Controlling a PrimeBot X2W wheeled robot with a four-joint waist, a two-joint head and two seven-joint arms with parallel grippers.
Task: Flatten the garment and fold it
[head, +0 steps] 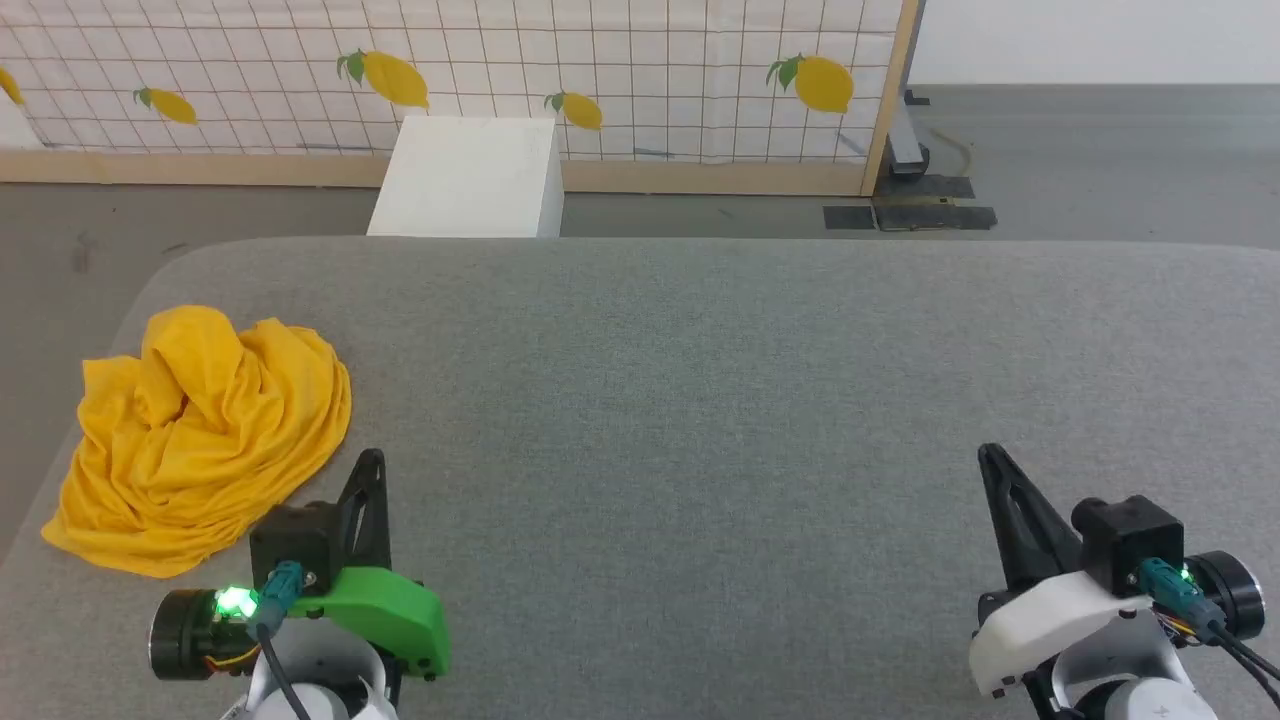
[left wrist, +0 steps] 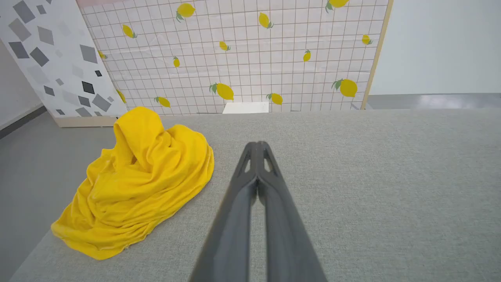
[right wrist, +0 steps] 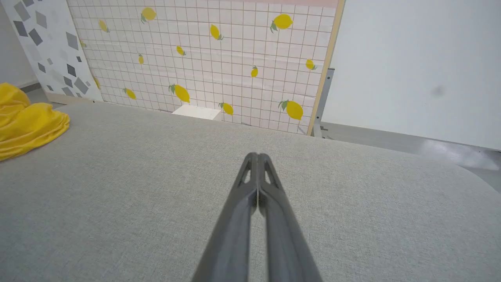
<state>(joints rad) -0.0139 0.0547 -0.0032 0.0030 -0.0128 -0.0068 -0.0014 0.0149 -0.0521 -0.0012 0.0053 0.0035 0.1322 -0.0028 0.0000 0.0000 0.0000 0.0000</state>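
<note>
Left hand (head: 372,460), right hand (head: 989,454) closed tight, pointing forward, seemingly hovering.

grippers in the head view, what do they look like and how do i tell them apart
Both have two long dark tapering fingers with slotted tips, a black camera block, a teal plug and a green light. The left gripper has a green shell; the right gripper has a white shell.
</note>
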